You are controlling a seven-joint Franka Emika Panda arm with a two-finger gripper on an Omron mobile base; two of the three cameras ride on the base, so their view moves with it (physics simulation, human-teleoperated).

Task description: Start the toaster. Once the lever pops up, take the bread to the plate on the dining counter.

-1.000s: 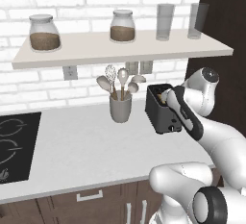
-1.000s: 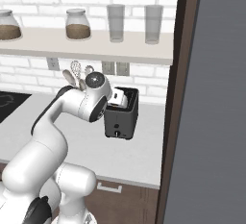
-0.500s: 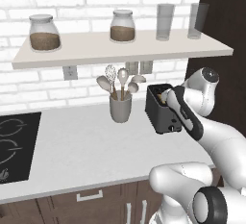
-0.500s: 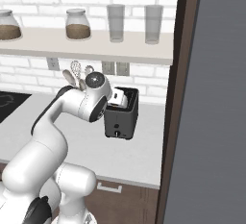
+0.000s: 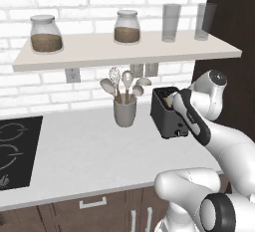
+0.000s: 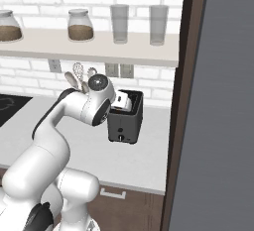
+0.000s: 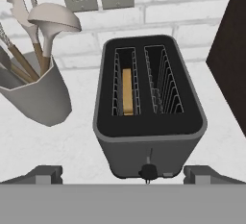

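A: On the worktop [image 5: 89, 151] by the wall sits the toaster [image 7: 149, 107], bread [image 7: 127, 92] down in its left slot.

B: Yeah, pincer [image 7: 122, 176] spread wide, holding nothing, hovering above the toaster. Toaster's started, I reckon.

Bread [image 7: 127, 92] sits in the left slot of the toaster [image 7: 149, 136], with just its top edge visible in the hand view. In both base views the arm covers part of the toaster. The utensil cup [image 7: 36, 98] is cut off by the left edge.
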